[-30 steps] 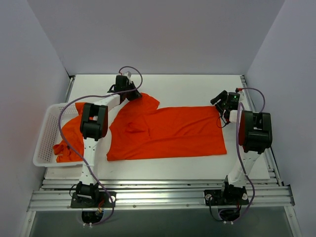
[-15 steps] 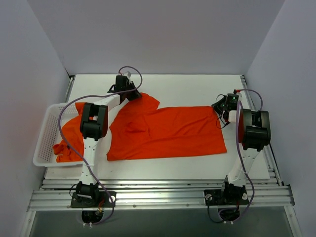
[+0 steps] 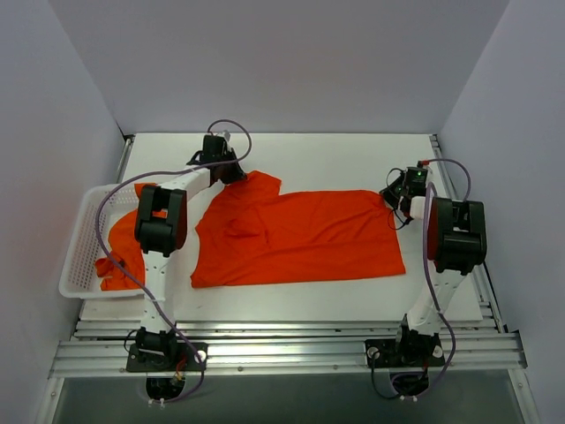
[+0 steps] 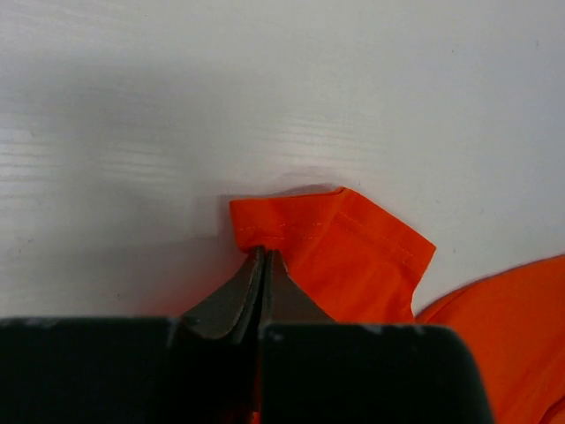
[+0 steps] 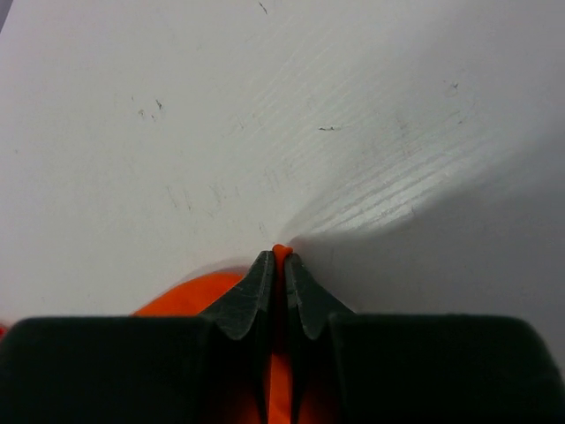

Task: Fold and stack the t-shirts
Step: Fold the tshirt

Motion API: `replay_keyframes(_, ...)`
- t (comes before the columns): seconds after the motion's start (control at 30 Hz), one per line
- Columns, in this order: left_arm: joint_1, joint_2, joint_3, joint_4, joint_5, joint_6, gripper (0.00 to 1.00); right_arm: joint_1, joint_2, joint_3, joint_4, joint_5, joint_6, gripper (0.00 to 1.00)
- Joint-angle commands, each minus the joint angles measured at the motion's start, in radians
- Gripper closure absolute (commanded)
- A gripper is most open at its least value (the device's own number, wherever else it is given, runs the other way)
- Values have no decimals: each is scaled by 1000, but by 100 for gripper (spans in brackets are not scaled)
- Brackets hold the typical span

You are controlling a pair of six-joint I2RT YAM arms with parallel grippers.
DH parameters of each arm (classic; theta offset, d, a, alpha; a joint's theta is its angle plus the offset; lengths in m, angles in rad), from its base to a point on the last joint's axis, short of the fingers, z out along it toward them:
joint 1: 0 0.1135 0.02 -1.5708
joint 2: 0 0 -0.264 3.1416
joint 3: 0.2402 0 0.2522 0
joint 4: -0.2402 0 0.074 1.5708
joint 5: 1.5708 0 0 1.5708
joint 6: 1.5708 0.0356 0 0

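1. The left gripper [image 4: 263,263] is pinching, jaws fully together, the far-left sleeve hem of the bright orange-red thin-fabric t-shirt [image 3: 300,234] spread across the white table [image 3: 353,155].
2. The right gripper [image 5: 280,263], likewise closed tight, is clamping its far-right corner.
3. Both should be lifting evenly, keeping the fabric taut.

Your left arm [image 3: 157,284] and right arm [image 3: 428,305] are slim white tubes with chunky black joint blocks [image 3: 161,221]; a thin purple-grey cable [image 3: 229,122] loops along each. Your left gripper [image 4: 262,256] and right gripper [image 5: 278,258] end in dark wedge-shaped fingers [image 4: 225,305].
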Motion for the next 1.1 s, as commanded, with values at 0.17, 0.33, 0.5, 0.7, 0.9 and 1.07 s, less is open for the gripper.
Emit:
replay_keyframes(0.17, -3, -195, -62, -17, -18, 45, 98, 6, -140, 28, -107, 22, -40, 100)
replay_keyframes(0.33, -15, -258, -110, -32, -27, 63, 98, 8, -185, 11, -131, 22, -51, 100)
replay_keyframes(0.5, -36, -343, -186, -36, -55, 77, 98, 8, -232, -21, -153, 26, -63, 100)
replay_keyframes(0.7, -73, -469, -330, -29, -113, 89, 98, 6, -304, -72, -185, 45, -78, 100)
replay_keyframes(0.9, -90, -624, -484, -28, -156, 94, 98, 4, -351, -110, -211, 76, -97, 100)
replay_keyframes(1.07, -101, -741, -585, -40, -185, 91, 98, 4, -357, -139, -216, 84, -101, 100)
